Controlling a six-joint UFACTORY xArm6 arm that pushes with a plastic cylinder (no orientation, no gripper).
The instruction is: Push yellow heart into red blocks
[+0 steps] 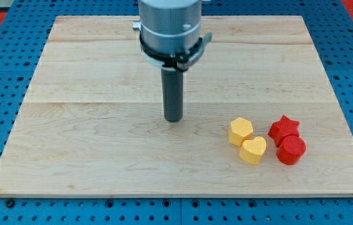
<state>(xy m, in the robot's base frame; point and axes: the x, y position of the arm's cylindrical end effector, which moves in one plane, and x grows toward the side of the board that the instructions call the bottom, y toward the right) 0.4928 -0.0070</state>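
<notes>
Four blocks sit bunched toward the view's lower right of the wooden board (pixel 101 156): a yellow heart (pixel 253 150), a yellow hexagon (pixel 240 131) touching it on its upper left, a red star (pixel 283 129) and a red circle (pixel 290 150) below the star. My tip (pixel 173 119) has no jaws to open or close; it rests on bare board well to the view's left of the group, touching nothing. I judge the approach is the step in hand, with the heart just beside the red pair and perhaps a sliver short of contact. Next, the tip should come in low on the heart's left and push rightward. The yellow hexagon crowds that side and could get dragged along.
</notes>
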